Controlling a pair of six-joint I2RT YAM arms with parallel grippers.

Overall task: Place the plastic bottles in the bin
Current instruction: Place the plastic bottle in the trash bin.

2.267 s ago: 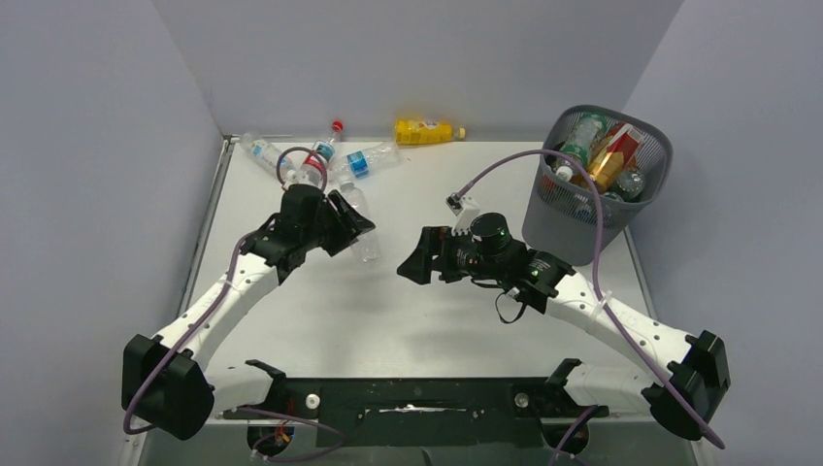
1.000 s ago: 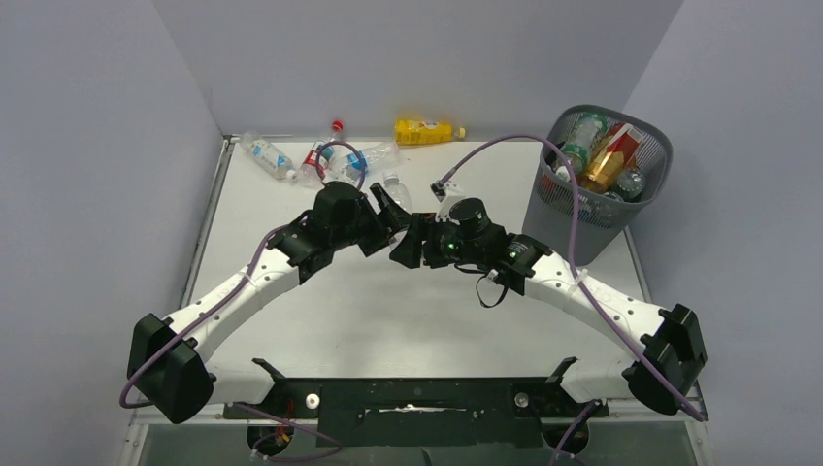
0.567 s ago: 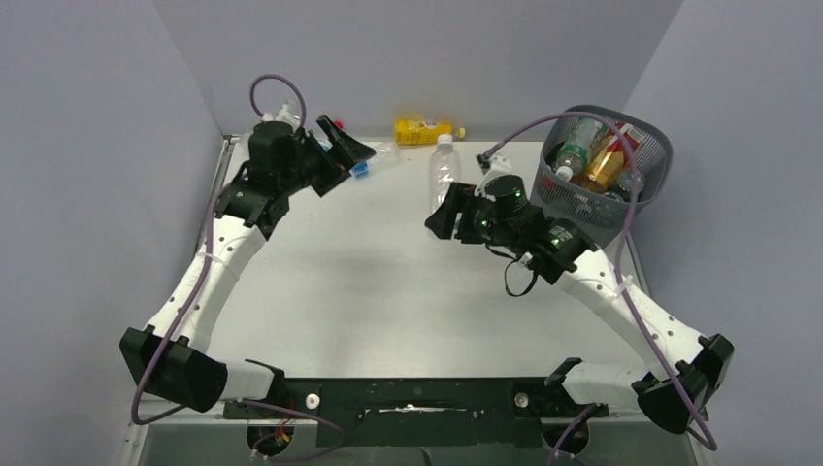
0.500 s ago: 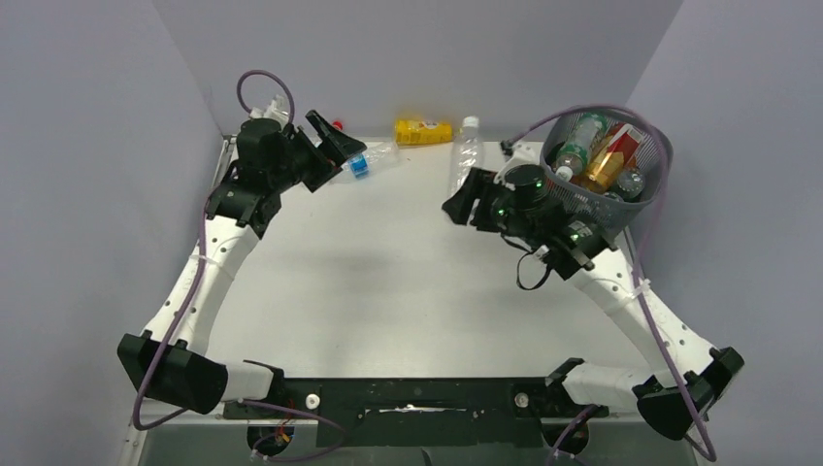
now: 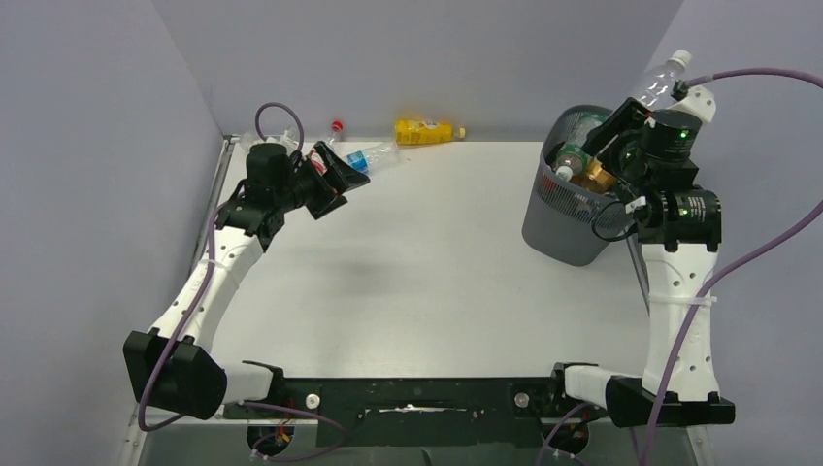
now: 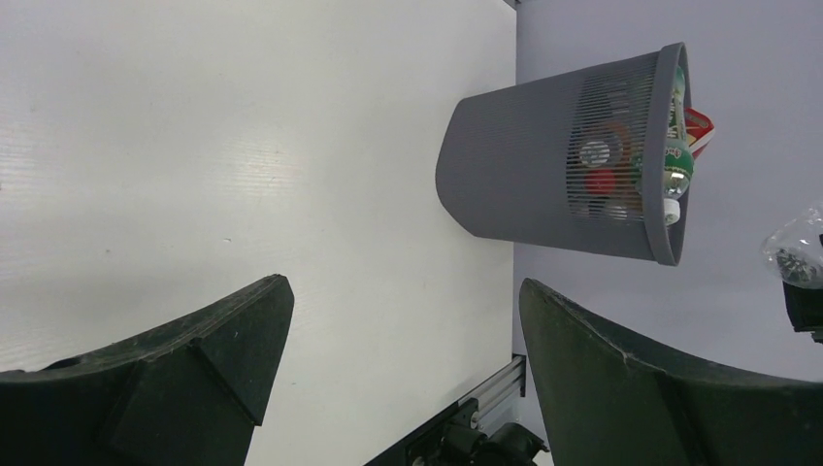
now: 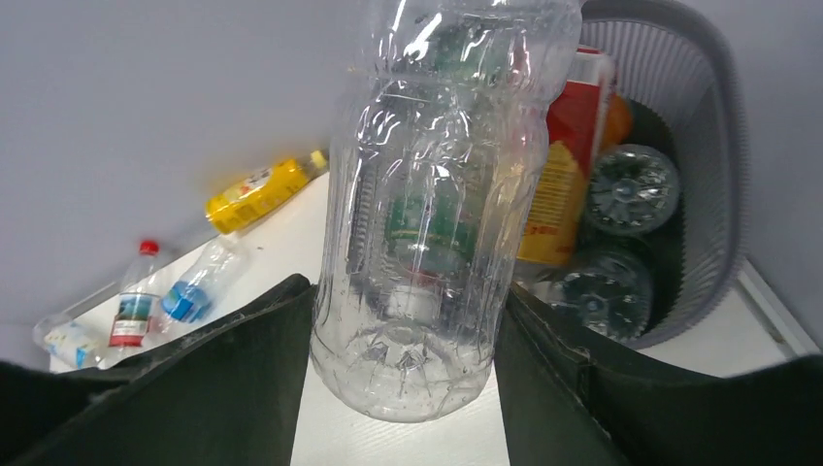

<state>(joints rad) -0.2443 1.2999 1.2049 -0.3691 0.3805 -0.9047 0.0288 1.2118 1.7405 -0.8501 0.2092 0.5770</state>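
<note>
I hold clear bottle (image 7: 417,223) in right gripper (image 7: 408,388), jaws clamped on its body, high above rim of bin (image 5: 568,228) (quite full). Next: centre over opening, release. Left gripper (image 6: 398,374) wide open, empty, near bottles (image 5: 361,160) at far-left corner.

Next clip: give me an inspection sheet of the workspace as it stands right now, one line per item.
Surface: white table, bare in the middle.
Job's things: bin at far right, holding several bottles; yellow bottle and three loose bottles lying along the far edge.
Clutter: nothing seen.
Grippers: left gripper open and empty, near the far-left bottles; right gripper shut on a clear bottle, raised over the bin.
Cables: purple cables looping off both arms.
Surroundings: grey walls on three sides.
</note>
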